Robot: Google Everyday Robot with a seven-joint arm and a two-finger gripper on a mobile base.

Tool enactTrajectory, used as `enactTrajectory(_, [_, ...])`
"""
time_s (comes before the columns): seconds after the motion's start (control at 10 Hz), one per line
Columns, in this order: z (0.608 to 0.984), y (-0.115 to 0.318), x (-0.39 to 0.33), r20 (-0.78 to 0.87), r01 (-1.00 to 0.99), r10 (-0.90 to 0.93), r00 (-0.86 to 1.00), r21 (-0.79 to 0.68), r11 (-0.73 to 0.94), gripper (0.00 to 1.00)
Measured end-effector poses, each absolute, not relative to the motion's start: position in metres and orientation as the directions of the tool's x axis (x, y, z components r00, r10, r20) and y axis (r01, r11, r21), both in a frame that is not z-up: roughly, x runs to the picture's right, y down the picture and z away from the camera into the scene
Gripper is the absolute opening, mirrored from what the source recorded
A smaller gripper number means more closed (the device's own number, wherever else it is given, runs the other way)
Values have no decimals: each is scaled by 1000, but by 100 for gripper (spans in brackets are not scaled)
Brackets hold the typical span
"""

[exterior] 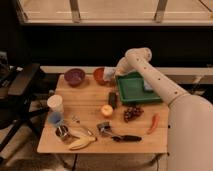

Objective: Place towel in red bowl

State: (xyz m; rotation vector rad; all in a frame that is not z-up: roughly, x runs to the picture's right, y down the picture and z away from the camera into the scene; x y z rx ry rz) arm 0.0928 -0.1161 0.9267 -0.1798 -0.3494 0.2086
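Purple bowl point(74, 76): well left of the gripper; not your target.
Red bowl point(100, 76): just left of and below the gripper.
Towel point(109, 74): pale cloth at the gripper, over the bowl's right rim.
Gripper point(114, 71): appears closed on the towel; finger gap not readable.
Risk: release now and the cloth may drape outside the rim, toward the green tray point(135, 89) on the right.

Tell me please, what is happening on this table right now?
A robot arm reaches over a wooden table. Its gripper is at the far side, beside the red bowl, with a pale towel at its tip, close to the bowl's rim. The towel does not appear to lie inside the bowl yet. A purple bowl stands to the left of the red one, and a green tray to the right. Fruit and utensils lie nearer the front.
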Motion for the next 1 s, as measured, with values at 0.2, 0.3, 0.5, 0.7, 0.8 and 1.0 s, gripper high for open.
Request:
enactTrajectory(0.2, [935,-127,65,386,-133,193,902,-177,975,0])
enactTrajectory(0.3, [937,-131,58,404,-114,173,898,-165,980,1])
enactTrajectory(0.5, [942,-140,43,416,-80,129,900,-132,988,16])
enactTrajectory(0.7, [946,-152,30,427,-66,106,898,-108,992,34])
enactTrajectory(0.8, [948,-157,31,435,-71,109,894,-103,992,46])
enactTrajectory(1.0, [951,-158,31,448,-76,117,887,-108,991,64])
